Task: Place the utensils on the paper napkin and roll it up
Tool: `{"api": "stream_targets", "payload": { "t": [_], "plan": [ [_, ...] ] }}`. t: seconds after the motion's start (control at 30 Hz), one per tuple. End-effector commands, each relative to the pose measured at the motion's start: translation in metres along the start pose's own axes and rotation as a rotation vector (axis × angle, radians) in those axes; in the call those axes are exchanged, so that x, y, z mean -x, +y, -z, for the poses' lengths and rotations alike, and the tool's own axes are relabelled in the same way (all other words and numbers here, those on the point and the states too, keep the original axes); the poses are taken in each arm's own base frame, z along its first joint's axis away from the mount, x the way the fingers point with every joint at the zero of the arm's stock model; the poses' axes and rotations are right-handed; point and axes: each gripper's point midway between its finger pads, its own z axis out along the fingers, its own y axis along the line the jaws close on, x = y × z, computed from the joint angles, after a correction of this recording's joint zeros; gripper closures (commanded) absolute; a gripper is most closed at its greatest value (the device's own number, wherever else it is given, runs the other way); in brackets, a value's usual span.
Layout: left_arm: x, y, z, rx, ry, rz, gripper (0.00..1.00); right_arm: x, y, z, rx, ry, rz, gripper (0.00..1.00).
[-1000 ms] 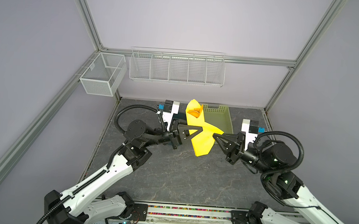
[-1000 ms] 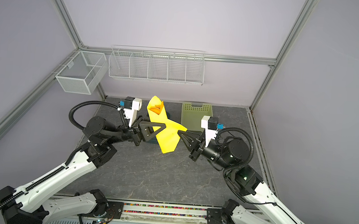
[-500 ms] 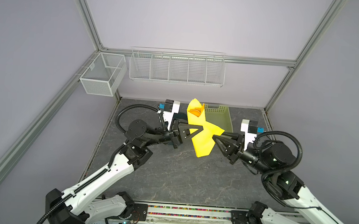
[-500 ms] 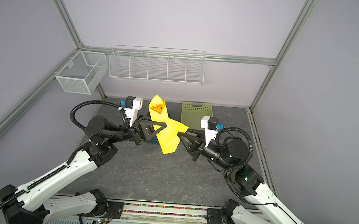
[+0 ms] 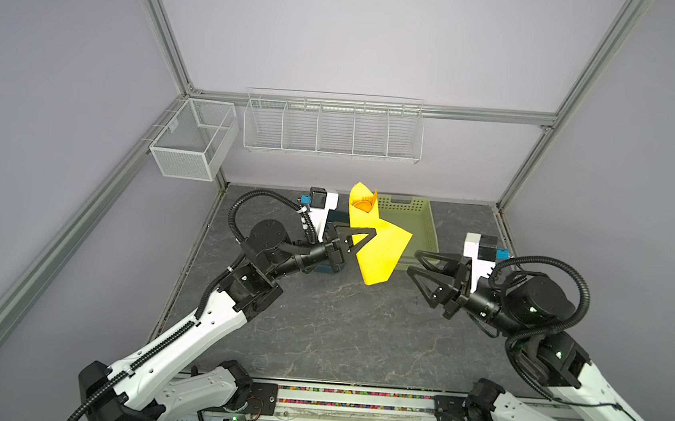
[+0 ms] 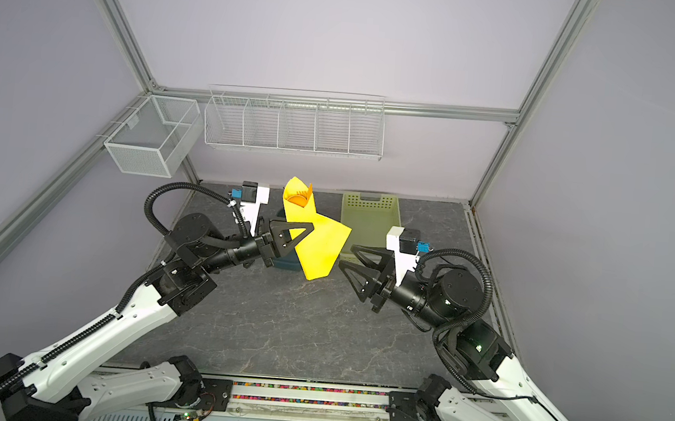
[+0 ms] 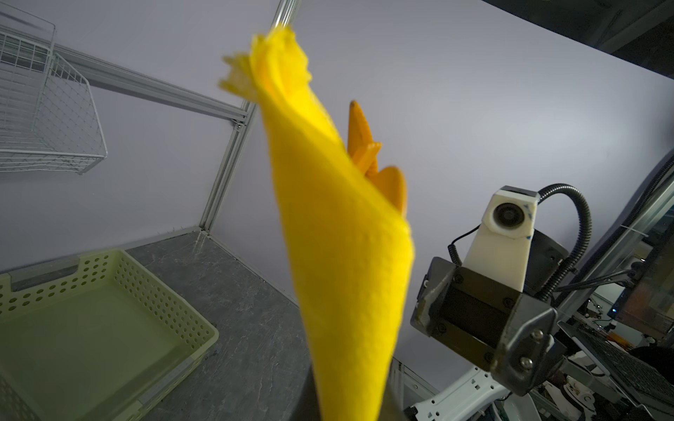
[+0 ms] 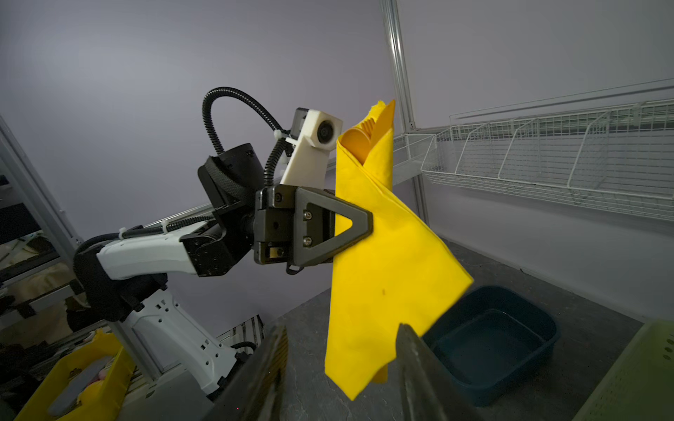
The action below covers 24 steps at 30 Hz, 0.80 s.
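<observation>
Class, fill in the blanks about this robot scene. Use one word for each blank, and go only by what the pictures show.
1. The left pincer is ____ on the rolled paper napkin, holding it above the table.
2. The right pincer is ____, clear of the napkin.
3. The utensils poke out of the roll's ____ end.
4. The perforated basket behind the roll is pale ____.

Missing words: shut; open; top; green

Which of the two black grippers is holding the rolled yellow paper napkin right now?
The left gripper, clamped on the yellow paper napkin wrapped around the orange utensils. The right gripper stands open, apart from it.
</observation>
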Motion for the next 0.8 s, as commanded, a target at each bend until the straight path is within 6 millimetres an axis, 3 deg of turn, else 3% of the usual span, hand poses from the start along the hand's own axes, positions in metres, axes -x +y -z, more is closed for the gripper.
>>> {"api": "stream_targets", "payload": {
  "t": [0.0, 0.37, 0.77],
  "plan": [
    [0.014, -0.014, -0.002, -0.048, -0.024, -0.034, 0.92, 0.004, 0.022, -0.005, 0.118, 0.038, 0.042, 0.49],
    [0.015, -0.040, -0.002, -0.208, -0.016, -0.022, 0.92, 0.004, 0.013, -0.026, 0.098, 0.081, 0.041, 0.49],
    [0.012, -0.056, -0.004, -0.305, 0.006, -0.014, 0.92, -0.003, 0.004, -0.031, 0.060, 0.098, 0.031, 0.49]
  ]
}}
